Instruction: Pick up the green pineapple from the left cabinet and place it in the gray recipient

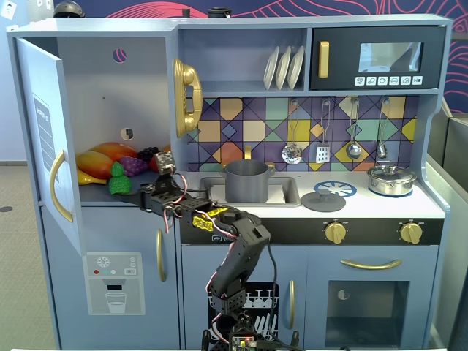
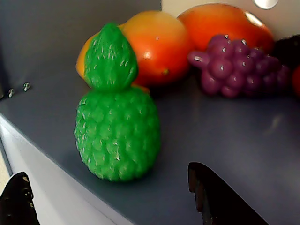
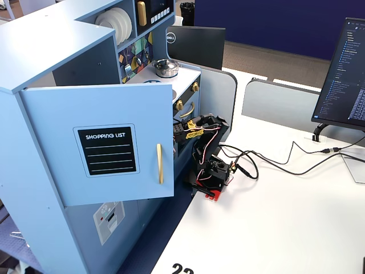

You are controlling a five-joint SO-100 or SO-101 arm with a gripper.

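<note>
My hand [image 2: 112, 197] is open just short of the pineapple [image 2: 117, 122] at the shelf's front edge; I centre, then close low on its body.

Before you: a bright green pineapple [image 2: 117, 136] with a bumpy skin, on the blue-gray shelf of the left cabinet [image 1: 110, 95]. Behind it, orange-yellow mangoes [image 2: 159, 47] and a purple grape bunch [image 2: 234, 65]. The gray recipient [image 1: 246, 181] stands before a backsplash [image 1: 307, 121] of purple, yellow and teal triangles. The black gripper [image 2: 112, 206] frames your wrist view.
</note>
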